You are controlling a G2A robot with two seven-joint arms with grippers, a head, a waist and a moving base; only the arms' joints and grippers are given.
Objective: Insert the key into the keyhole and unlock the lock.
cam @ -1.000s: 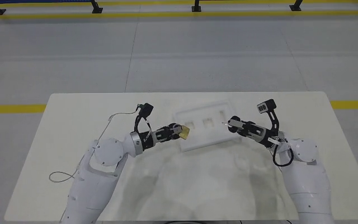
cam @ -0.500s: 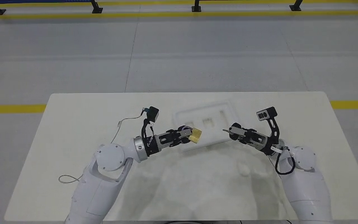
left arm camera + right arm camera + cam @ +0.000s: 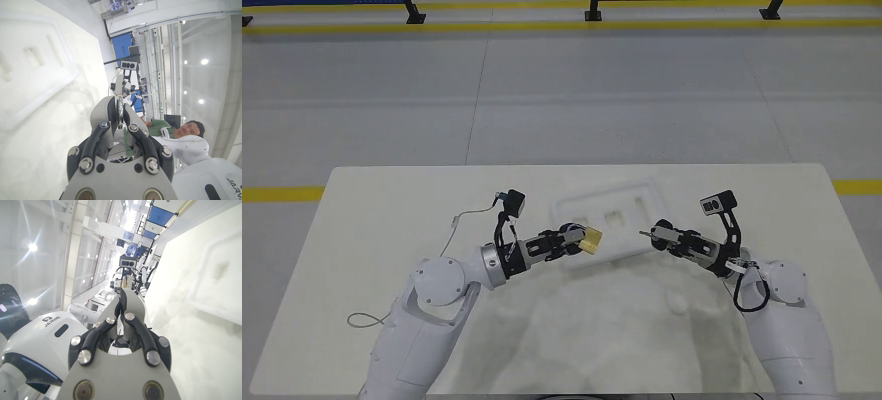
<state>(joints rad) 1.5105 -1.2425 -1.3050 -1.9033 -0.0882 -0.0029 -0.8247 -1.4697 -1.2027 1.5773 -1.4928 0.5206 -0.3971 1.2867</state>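
Left gripper (image 3: 575, 241) clamped on the brass lock (image 3: 591, 240), raised over the near edge of the white foam tray (image 3: 602, 195), lock edge-on between the pads. Right gripper (image 3: 655, 235) pinching the key (image 3: 644, 234), long axis lying left-right, tip aimed at the lock, a gap between them.

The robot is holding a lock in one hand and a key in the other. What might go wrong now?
1. The thin metal key in the right gripper is tiny, with a gap to the small brass padlock; its tip may slide past the padlock instead of going in.
2. The left gripper pinches the padlock in mid-air, so a push from the key might twist it loose and drop it by the white foam tray.
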